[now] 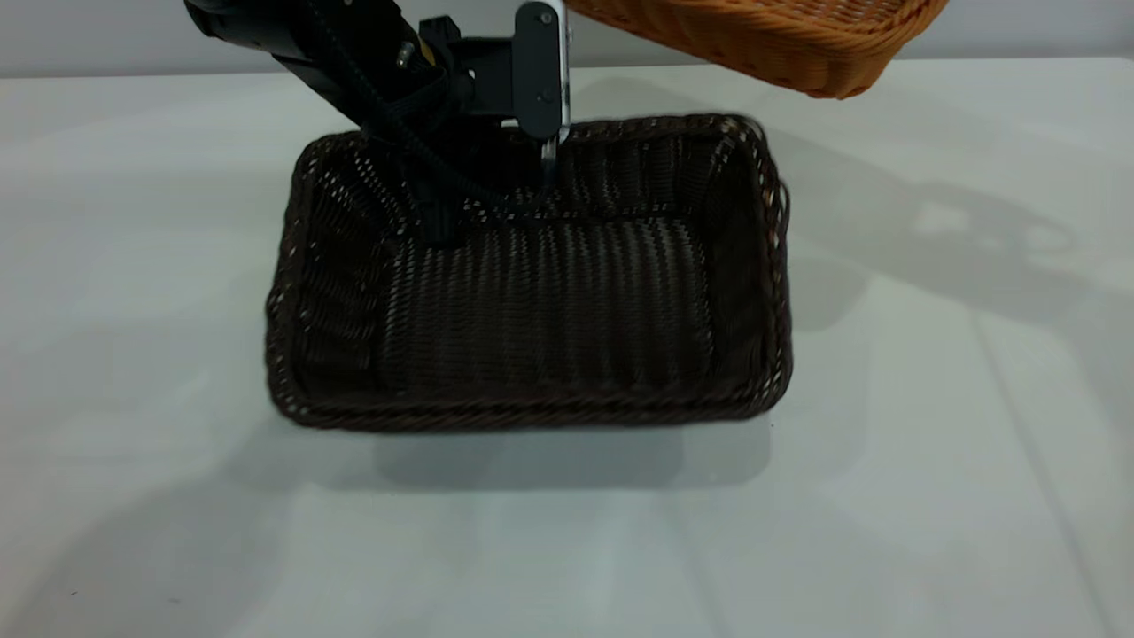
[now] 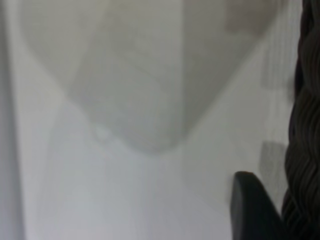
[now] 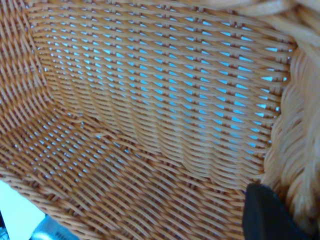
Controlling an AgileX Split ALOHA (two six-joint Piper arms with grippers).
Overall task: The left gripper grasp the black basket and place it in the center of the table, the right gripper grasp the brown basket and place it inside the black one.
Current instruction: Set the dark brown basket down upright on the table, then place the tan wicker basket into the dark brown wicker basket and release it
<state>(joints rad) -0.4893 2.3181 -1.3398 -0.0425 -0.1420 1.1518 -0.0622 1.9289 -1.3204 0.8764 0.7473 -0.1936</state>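
Black basket placed, brown one airborne at 1 o'clock.
Left tool [image 1: 496, 190] lets go of black basket [image 1: 532, 292] far rim, mid-worktop [image 1: 133, 496]. Right tool [image 3: 267, 215] pinches brown basket [image 1: 780, 40] rim, raised clear. Next, probably: left clears out, right carries brown toward 7 o'clock, lowers it inside.

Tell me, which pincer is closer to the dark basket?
The left pincer: it sits right at the black basket's far rim. The right one is out of the outside camera's sight, carrying the brown basket in the air above and behind it.
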